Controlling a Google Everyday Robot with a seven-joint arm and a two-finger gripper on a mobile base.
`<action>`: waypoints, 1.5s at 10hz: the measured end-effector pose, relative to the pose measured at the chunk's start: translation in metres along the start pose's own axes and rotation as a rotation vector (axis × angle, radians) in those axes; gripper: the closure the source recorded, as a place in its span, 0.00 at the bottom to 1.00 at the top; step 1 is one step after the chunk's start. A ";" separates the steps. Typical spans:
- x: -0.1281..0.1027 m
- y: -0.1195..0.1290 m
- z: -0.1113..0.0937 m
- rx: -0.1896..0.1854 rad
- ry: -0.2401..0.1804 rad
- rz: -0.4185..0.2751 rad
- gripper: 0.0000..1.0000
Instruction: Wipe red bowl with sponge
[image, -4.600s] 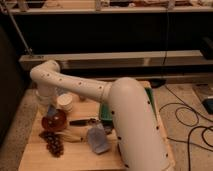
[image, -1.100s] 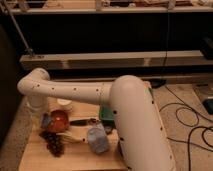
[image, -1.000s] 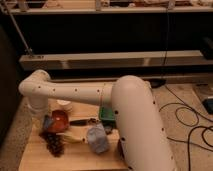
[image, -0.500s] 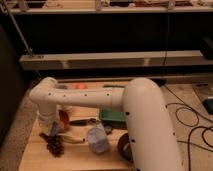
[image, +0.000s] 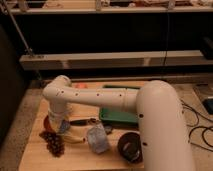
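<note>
The red bowl (image: 47, 123) sits at the left of the wooden table, and only its left rim shows from behind the arm's wrist. My gripper (image: 58, 126) points down over the bowl, at the end of the white wrist. A small pale blue-grey piece, apparently the sponge (image: 64, 126), shows right at the gripper's tip on the bowl's right side. Whether the gripper holds it is not visible. The rest of the bowl is hidden by the wrist.
A grey-blue cloth-like lump (image: 98, 139) lies mid-table, with a dark brown bowl (image: 131, 148) to its right. A green tray (image: 118, 114) sits behind them. Dark grapes (image: 53, 142) and a yellowish banana (image: 75, 137) lie near the front left. A dark utensil (image: 83, 121) lies beside the bowl.
The wrist has come down over the red bowl and now covers most of it. The big upper link swung right, uncovering the green tray and the brown bowl.
</note>
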 end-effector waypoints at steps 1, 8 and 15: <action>0.000 0.008 -0.002 -0.002 -0.001 0.017 0.96; 0.035 0.025 -0.042 -0.065 -0.005 -0.001 0.96; 0.080 -0.019 -0.033 -0.069 -0.017 -0.126 0.96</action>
